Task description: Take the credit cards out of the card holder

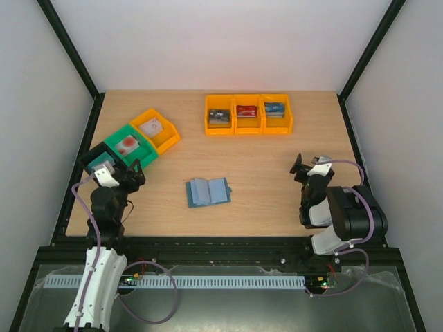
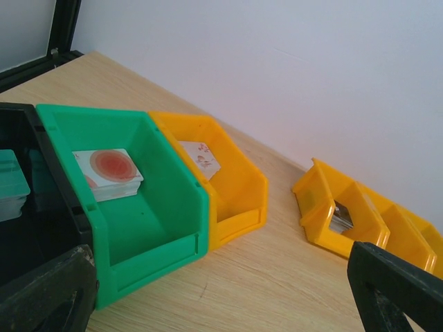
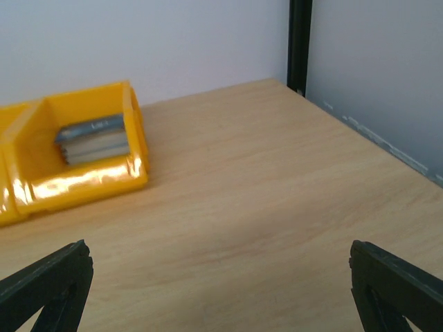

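The card holder (image 1: 208, 191) lies open like a book on the table's middle, pale blue-grey inside up; I cannot tell if cards sit in its pockets. It is out of both wrist views. Credit cards lie in bins: dark grey (image 1: 219, 115), red (image 1: 247, 111), blue (image 1: 275, 109) (image 3: 93, 138), white with a red spot (image 1: 127, 144) (image 2: 107, 173), white (image 1: 153, 127) (image 2: 201, 158) and teal (image 2: 10, 183). My left gripper (image 1: 133, 177) (image 2: 221, 304) is open and empty beside the green bin. My right gripper (image 1: 306, 166) (image 3: 221, 290) is open and empty over bare table at the right.
Three orange bins (image 1: 248, 128) stand in a row at the back. An orange bin (image 1: 166, 142), a green bin (image 1: 142, 158) (image 2: 152, 228) and a black bin (image 1: 88, 160) (image 2: 48, 152) stand in a slanted row at the left. Black frame posts edge the table.
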Robot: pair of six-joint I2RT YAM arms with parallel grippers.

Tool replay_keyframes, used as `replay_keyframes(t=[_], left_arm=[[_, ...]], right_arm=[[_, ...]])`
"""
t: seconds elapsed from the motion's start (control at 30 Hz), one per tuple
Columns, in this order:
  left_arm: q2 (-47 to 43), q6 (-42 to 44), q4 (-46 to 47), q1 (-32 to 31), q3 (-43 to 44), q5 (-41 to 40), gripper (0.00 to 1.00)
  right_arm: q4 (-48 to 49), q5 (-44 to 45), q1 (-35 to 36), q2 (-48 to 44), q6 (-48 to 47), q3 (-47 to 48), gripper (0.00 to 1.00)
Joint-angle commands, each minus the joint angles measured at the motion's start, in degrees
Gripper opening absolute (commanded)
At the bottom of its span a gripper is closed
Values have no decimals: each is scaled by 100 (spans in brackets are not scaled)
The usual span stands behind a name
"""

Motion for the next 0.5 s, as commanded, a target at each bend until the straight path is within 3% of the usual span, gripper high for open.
replay_keyframes(t=[0.0,0.07,0.13,0.27,0.37,0.47], left_arm=[[-73,-64,139,41,-66,-55,99],[25,-66,139,41,-59,-31,100],[226,42,147,41,-30,-71,100],[1242,1343,137,56,458,-237,99],[2445,2487,-838,297,1833,-2,99],[3761,3012,-2192,959,3402,792,99]], right_arm=[[740,-544,-100,106,-196,281,99],[-40,-576,-125,-163,-195,454,99],[245,-605,-133,-20,-192,422,99],[-237,-452,-142,-36,-136,677,99],[-571,-139,-138,-29,-11,837,99],[-495,-90,-144,-17,7,812,99]])
